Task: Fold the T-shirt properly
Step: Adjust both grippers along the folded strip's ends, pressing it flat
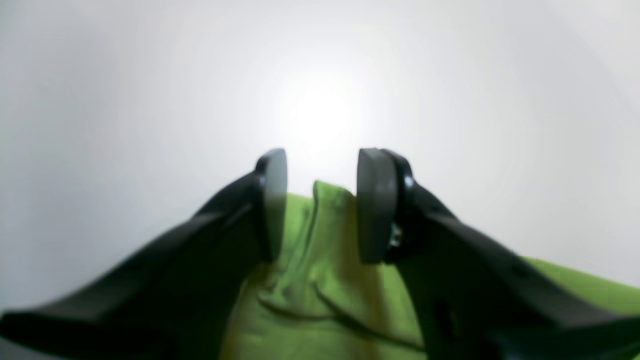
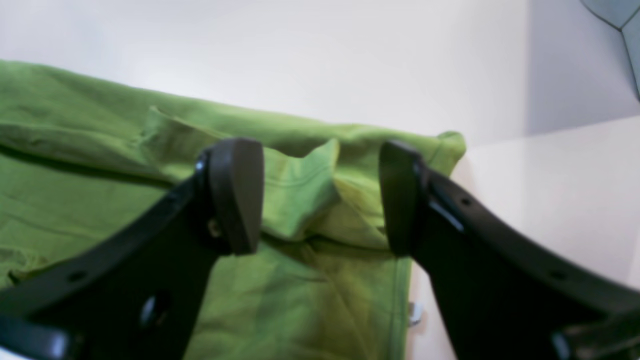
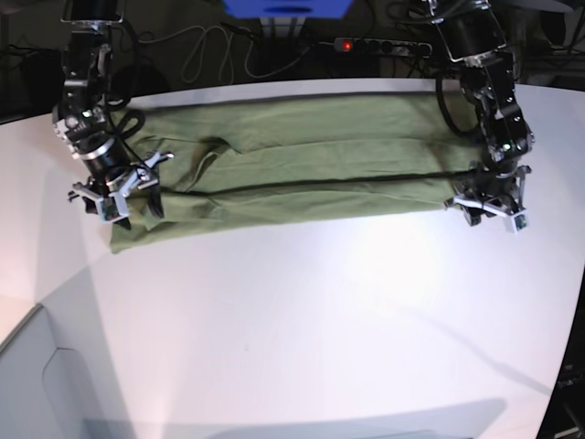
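Presently: T-shirt [image 3: 302, 169], olive-green, folded into a long band on white tabletop [image 3: 320, 320]. Left claw [image 1: 322, 205] parted, straddling a corner; right claw [image 2: 320, 197] wide, over opposite end.

T-shirt [image 1: 325, 280] blurred, cut by bottom edge; left end effector [image 1: 322, 205] arms hide cloth sides.
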### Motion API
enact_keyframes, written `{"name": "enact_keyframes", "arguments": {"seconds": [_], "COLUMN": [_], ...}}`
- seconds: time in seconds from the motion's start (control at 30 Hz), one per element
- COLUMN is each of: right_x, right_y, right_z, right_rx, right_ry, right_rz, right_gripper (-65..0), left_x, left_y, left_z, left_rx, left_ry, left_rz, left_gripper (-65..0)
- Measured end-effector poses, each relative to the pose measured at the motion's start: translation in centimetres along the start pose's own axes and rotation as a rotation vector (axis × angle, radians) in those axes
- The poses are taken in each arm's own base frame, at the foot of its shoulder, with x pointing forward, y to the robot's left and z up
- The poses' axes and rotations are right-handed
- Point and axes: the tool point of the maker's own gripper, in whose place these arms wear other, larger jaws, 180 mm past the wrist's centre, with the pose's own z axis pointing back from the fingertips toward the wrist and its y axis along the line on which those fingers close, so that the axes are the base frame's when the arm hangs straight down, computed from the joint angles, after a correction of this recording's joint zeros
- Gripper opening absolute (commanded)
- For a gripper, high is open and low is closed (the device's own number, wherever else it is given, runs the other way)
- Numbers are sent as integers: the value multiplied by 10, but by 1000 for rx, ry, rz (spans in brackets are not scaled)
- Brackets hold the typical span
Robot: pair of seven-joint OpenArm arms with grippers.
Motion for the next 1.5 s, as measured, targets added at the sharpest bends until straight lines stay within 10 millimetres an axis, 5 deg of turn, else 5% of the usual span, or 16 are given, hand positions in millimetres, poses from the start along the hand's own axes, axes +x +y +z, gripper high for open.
{"name": "enact_keyframes", "arguments": {"seconds": [0.17,0.3,0.7,0.93,1.2,1.5], "right_x": [0,0,0,12,22,27], "right_y": [0,0,0,2,0,2], "right_z": [0,0,0,3,2,-1], "right_rx": [0,0,0,-1,-6,1], "right_ry": [0,0,0,-33,-52,-65], "right_rz": [0,0,-1,11,21,22], "right_gripper": [-302,-303,-299,-299,-264,-233], "left_x": [-3,-3,14,1,0,-12], "left_y": [0,-1,-6,-3,28,29], "left_z": [-1,-1,19,34,46,48], "left_rx": [1,-2,-15,-10,67,70], "left_ry": [8,9,-54,-40,-65,-38], "left_rz": [2,2,-34,-60,8,10], "left_gripper": [-455,-650,-650,-650,-650,-650]}}
